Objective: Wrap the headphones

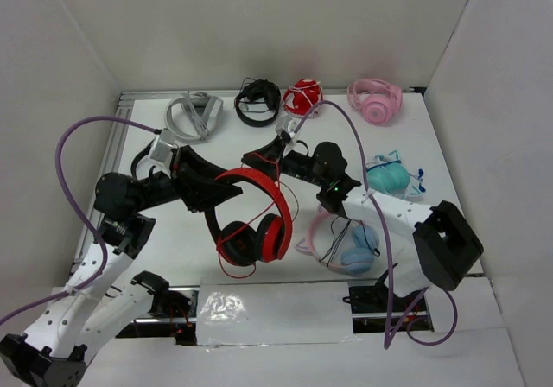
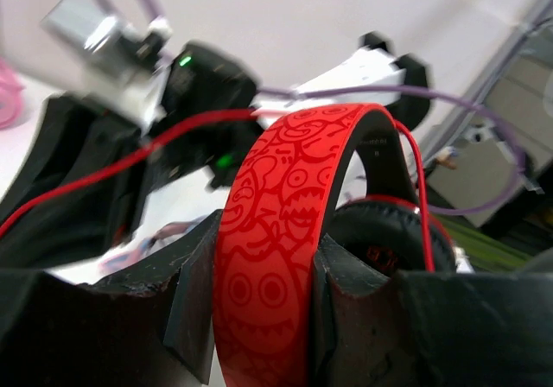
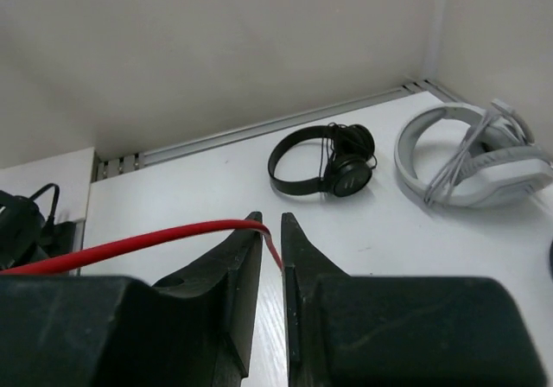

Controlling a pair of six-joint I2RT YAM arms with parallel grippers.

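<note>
- Red headphones [image 1: 255, 223] sit mid-table, held off the table [image 1: 449, 145] by the headband. The 2 ear cups hang at the near end and the band arches toward the far side.
- Left gripper [image 1: 223, 188]: clamped across the headband. In the left wrist view, the left gripper [image 2: 263, 305] has 1 finger [image 2: 194, 288] pressed on each edge of the patterned red band [image 2: 285, 188]. A black ear pad [image 2: 389, 240] shows just behind it.
- Red cable [image 2: 104, 175]: leaves the headphones and crosses in front of the other arm. A second strand runs over the band's right edge. From above, a loop of it hangs under the ear cups [image 1: 233, 275].
- Right gripper [image 1: 252, 157]: just beyond the top of the headband, pointing at the far-left corner. In the right wrist view, the right gripper [image 3: 272, 257] has its jaws a narrow slit apart. The cable [image 3: 155, 240] comes in from the left and drops into that slit. Cannot tell whether the pads bite it or merely flank it.
- Along the far edge: gray headphones [image 1: 192, 115], black headphones [image 1: 257, 102], a small red bundle [image 1: 302, 98] and pink headphones [image 1: 374, 100].
- On the right side: a teal pair [image 1: 387, 177] and a pink-and-blue pair [image 1: 346, 247].
- The right wrist view also shows the black headphones [image 3: 324, 162] and the gray headphones [image 3: 475, 154] lying flat, apart from each other.
</note>
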